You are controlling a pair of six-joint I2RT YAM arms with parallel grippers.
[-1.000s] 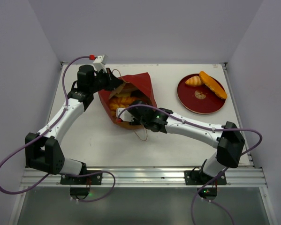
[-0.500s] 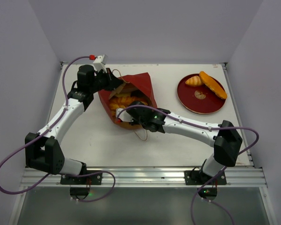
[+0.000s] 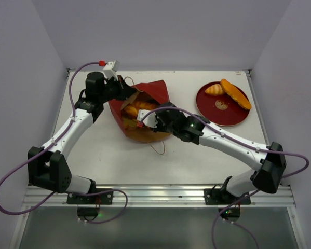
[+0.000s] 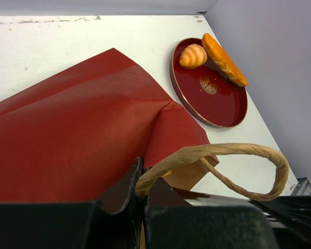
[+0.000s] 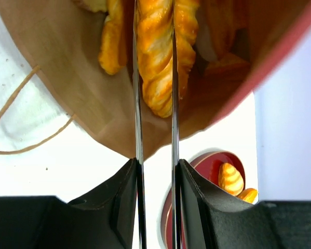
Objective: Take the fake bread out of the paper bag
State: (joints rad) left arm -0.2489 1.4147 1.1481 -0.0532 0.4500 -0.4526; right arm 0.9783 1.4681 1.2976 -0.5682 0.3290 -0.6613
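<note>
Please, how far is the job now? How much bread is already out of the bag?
Done: a croissant and a long loaf lie on the red plate. In hand: the left gripper pinches the paper bag at its mouth; the right gripper, inside it, has its jaws against both sides of a braided loaf, not yet lifted out. Left: that loaf and other pieces inside.

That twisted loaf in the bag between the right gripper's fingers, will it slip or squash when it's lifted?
The twisted loaf looks glossy, so it may slide between the fingers. It seems moulded and hard, so probably stiff, not squashy. Other pastries pressed against it in the bag might drag.
</note>
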